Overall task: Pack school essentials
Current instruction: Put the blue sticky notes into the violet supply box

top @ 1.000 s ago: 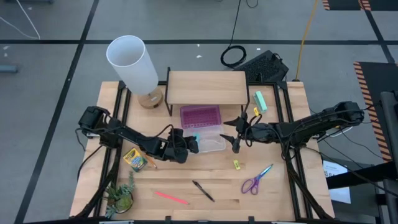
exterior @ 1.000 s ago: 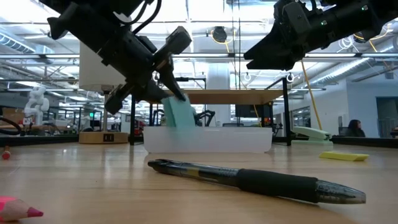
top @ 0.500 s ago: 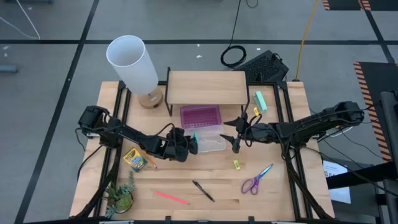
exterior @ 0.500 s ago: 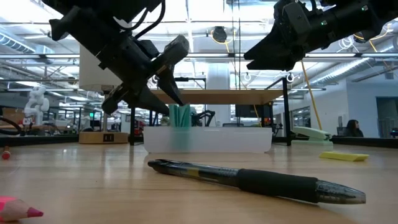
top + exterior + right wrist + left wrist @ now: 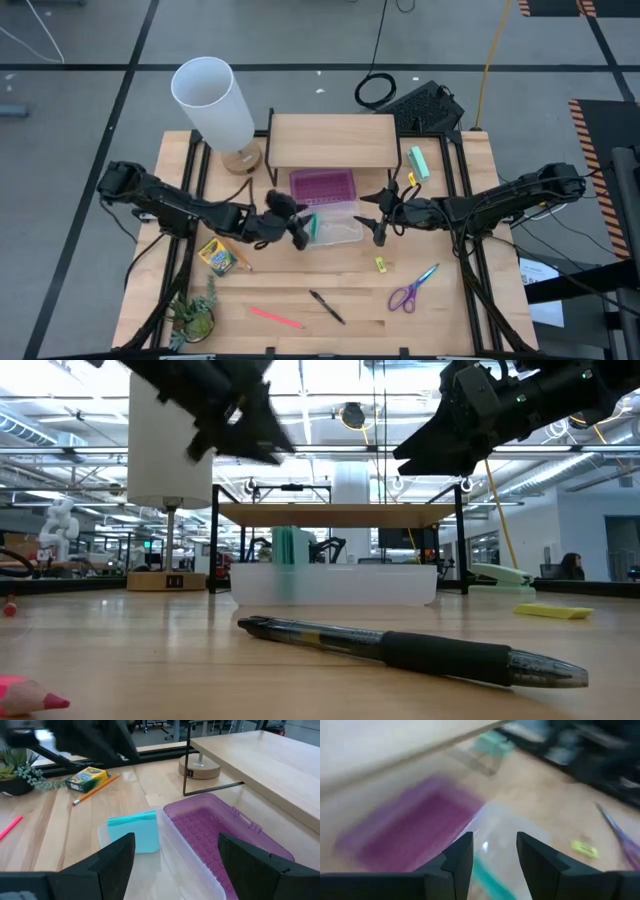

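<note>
school essentials are barely sorted: the light-blue note pad (image 5: 133, 831) stands on edge at the left end of the clear pencil case (image 5: 336, 226), whose purple lid (image 5: 322, 185) lies open on the far side. going left to right, the crayon box (image 5: 217, 256) lies at the near left with a pencil (image 5: 241, 259) beside it, then the pink stick (image 5: 276, 318), the black pen (image 5: 327, 306), the yellow piece (image 5: 381, 264) and the scissors (image 5: 413, 289), all on the table (image 5: 460, 315) and unpacked. my left gripper (image 5: 297, 229) hovers just left of the case, fingers apart and empty. i judge the next pick is mine to choose; i'd lift clear of the pad so it doesn't tip, then take the crayon box squarely across its short sides. my right gripper (image 5: 380, 214) waits at the case's right end, fingers apart, empty.
</note>
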Available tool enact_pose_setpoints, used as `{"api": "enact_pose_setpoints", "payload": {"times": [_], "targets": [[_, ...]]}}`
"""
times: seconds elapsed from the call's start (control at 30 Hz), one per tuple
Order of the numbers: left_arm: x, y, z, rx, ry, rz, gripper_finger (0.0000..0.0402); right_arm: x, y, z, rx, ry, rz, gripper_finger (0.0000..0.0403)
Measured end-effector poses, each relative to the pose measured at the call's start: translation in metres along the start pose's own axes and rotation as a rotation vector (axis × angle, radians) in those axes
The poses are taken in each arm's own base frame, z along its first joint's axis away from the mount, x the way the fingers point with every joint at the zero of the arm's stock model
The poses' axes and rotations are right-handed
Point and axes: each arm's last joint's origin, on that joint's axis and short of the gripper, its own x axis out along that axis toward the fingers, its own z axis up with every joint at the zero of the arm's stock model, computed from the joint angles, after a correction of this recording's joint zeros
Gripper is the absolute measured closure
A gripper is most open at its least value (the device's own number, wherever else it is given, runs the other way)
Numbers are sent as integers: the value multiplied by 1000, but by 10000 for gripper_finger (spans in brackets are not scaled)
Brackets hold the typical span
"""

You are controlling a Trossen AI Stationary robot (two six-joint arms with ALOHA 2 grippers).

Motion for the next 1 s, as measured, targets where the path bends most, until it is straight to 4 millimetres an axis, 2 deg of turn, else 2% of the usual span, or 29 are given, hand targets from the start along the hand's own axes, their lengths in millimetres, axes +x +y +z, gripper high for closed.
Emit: {"api": "enact_pose_setpoints", "payload": {"times": [0.1,0.17,0.33,0.53,0.77,1.0], "targets": [[-2,-9,-1,432,4,-162,247,0,0,0,0,0,0,126],[-2,-13,-2,642,34,-224,247,0,0,0,0,0,0,126],[1,-12,8,1043,213,-222,247,0,0,-1,-12,7,-2,126],[16,-19,5,1531,339,-314,247,0,0,-1,-48,9,-2,126],[44,-30,3,1830,355,-349,247,0,-1,-6,-80,57,-10,126],[56,-28,-9,2091,462,-273,247,0,-2,-9,-92,86,-15,126]]}}
